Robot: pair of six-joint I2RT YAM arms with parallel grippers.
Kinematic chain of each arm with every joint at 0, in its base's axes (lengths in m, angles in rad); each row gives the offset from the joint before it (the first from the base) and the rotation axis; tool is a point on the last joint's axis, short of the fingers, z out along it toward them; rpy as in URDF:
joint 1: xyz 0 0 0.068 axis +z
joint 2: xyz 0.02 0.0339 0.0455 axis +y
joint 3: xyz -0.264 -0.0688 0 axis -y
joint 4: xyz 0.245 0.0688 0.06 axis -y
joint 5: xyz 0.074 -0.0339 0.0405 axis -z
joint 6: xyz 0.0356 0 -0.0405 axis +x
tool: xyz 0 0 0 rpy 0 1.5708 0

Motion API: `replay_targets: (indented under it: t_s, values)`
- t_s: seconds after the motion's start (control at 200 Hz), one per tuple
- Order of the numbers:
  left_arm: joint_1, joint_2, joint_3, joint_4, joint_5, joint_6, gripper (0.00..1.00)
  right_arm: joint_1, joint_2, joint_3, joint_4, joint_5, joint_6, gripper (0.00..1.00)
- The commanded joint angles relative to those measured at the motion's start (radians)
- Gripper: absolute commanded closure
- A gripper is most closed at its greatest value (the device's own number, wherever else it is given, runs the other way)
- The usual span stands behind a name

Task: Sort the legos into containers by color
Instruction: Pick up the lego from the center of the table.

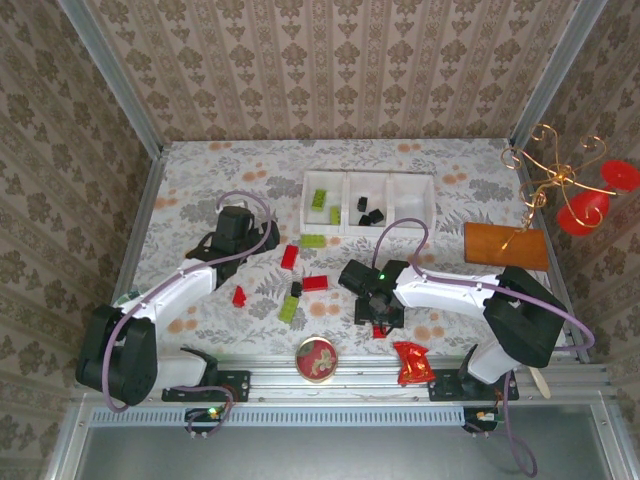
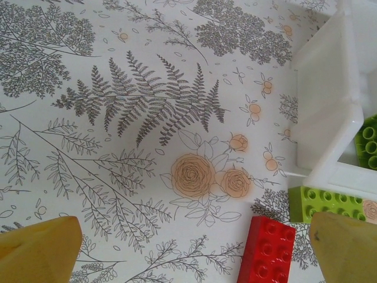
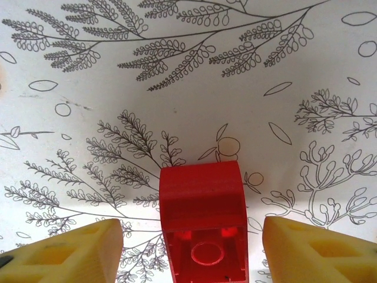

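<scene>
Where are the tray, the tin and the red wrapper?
tray [image 1: 413,205], top view, bare floor of its right compartment
tin [image 1: 317,358], top view, middle of its red lid
wrapper [image 1: 411,362], top view, middle of the crumpled foil

The table is covered by a white cloth [image 1: 190,175] printed with grey ferns and pale orange roses. A round tin [image 1: 317,358] with a red patterned lid is set at the near edge, and a crumpled shiny red wrapper [image 1: 411,362] is seen to its right, apart from it. An orange board [image 1: 505,245] is laid flat on the cloth's right side. Beyond it, a curled gold wire ornament [image 1: 548,170] is seen beside two red shapes [image 1: 583,212]. The space is enclosed by beige patterned wallpaper [image 1: 330,70].
</scene>
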Motion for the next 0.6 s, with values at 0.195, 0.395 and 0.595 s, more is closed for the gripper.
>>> replay_targets:
  t_s: [0.195, 0.395, 0.595]
  values:
    - [0.014, -0.022, -0.006, -0.019, 0.004, -0.021, 0.0, 0.018, 0.071, 0.0, -0.003, -0.041, -0.053, 0.48]
    - [0.017, -0.022, -0.012, -0.021, 0.006, -0.026, 0.0, 0.025, 0.106, -0.001, 0.012, -0.043, -0.056, 0.63]
    - [0.022, -0.024, -0.012, -0.019, 0.009, -0.027, 0.0, 0.025, 0.112, 0.022, -0.005, -0.005, -0.063, 0.72]
